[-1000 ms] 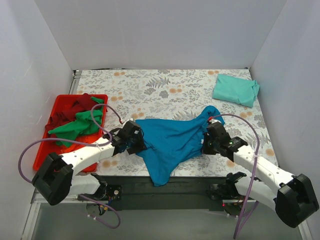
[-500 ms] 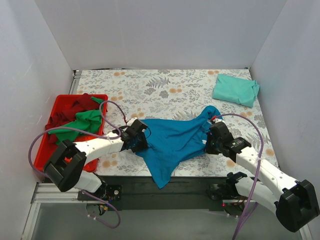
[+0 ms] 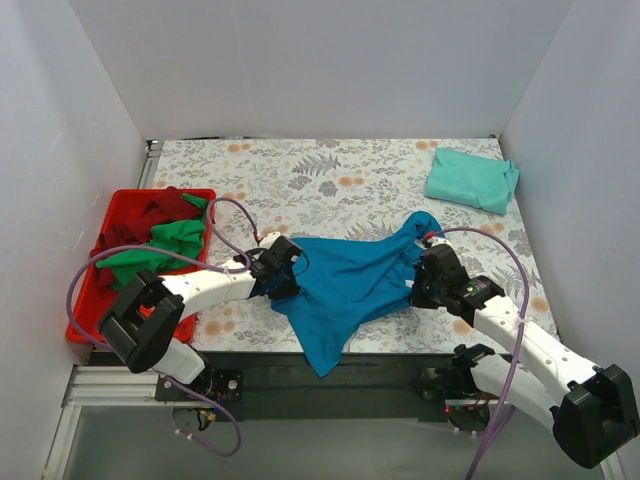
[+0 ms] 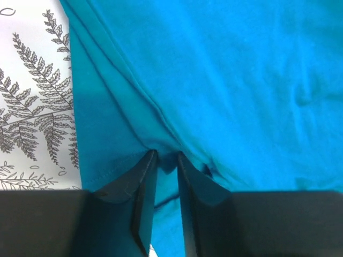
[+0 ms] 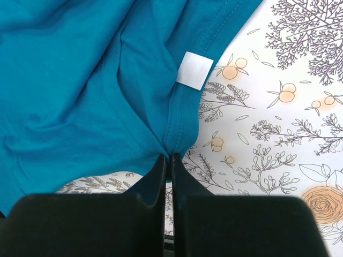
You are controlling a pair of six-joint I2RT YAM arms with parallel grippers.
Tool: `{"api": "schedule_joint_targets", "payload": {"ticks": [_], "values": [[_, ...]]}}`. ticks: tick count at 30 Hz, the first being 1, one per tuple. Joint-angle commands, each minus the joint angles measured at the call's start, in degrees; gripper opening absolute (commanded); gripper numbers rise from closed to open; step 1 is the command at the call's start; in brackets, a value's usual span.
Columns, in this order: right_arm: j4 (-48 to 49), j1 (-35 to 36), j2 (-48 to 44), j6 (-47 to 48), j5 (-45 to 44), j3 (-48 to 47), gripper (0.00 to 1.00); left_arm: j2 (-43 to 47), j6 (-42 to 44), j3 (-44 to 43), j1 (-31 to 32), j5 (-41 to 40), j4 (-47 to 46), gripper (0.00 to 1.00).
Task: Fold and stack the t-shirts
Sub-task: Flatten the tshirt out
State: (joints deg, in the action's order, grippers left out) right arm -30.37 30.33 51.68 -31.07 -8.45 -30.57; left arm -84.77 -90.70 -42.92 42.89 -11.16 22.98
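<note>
Above: flower-printed table boxed in by white walls, red tray at left holding green shirt and dark red shirt, folded mint shirt at far right, blue shirt spread near the front edge with one corner hanging over, left gripper at its left edge and right gripper at its right. Left wrist: printed table at left, blue shirt filling the rest, left gripper narrowed onto a pinched ridge of that cloth. Right wrist: blue shirt over printed table, white label inside the collar, right gripper clamped tight on the collar hem.
</note>
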Motion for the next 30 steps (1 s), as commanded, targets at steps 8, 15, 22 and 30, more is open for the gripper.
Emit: {"api": "schedule_joint_targets", "payload": {"ticks": [8, 15, 22, 30], "values": [[-1.53, -0.79, -0.88, 1.89, -1.31, -2.12, 0.01, 2.68, -0.27, -1.38, 0.70, -6.49, 4.51, 0.00], [-6.01, -3.69, 0.61, 6.28, -5.26, -12.66, 0.01, 15.05, 0.43, -5.16, -0.53, -14.68, 16.21, 0.00], [-12.68, -7.56, 0.00, 9.71, -9.65, -23.91, 0.01, 26.58, -1.49, -5.69, -1.06, -20.56, 27.88, 0.00], [-17.53, -12.04, 0.86, 14.80, -19.93, -34.37, 0.01, 41.17, -3.96, -7.44, -1.41, -32.68, 34.58, 0.00]]}}
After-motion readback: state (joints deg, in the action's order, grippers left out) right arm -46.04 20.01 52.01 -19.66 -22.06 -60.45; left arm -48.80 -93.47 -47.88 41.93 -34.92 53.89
